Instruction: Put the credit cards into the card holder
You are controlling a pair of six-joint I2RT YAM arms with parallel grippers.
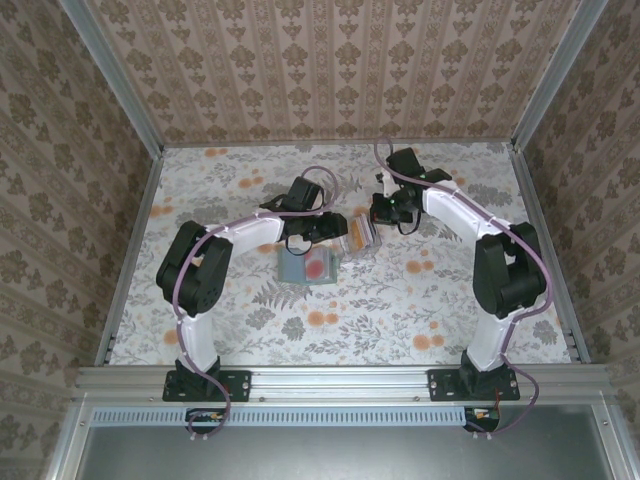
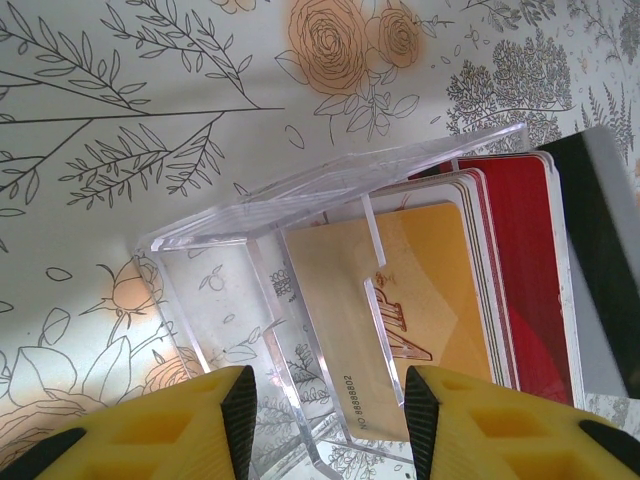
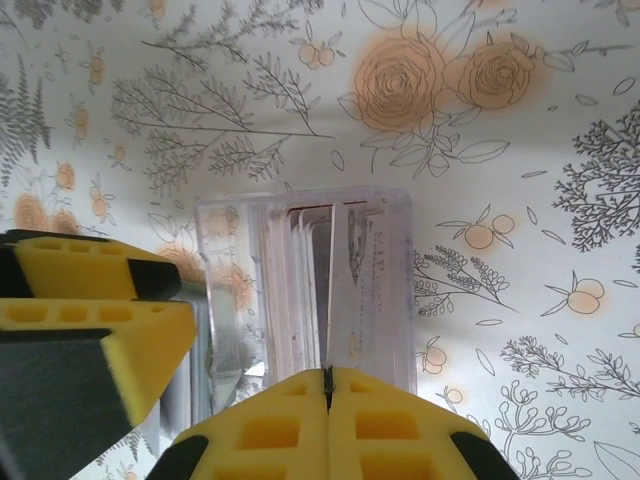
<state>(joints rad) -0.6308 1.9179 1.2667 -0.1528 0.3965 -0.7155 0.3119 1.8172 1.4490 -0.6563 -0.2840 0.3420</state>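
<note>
Clear plastic tray (image 2: 300, 260) mid-table holds my stacked credit cards (image 2: 430, 290), my right gripper (image 3: 327, 385) pinching one card's edge, my left gripper (image 2: 330, 420) part open at the tray's left side, the card holder (image 1: 308, 268) just nearer.

You see a clear plastic tray (image 2: 300, 240) standing on a table (image 1: 420, 300) covered in a floral print of orange roses and grey leaves, enclosed by brown damask-patterned walls (image 1: 330, 70) with aluminium framing (image 1: 340, 378) along the near edge.
</note>
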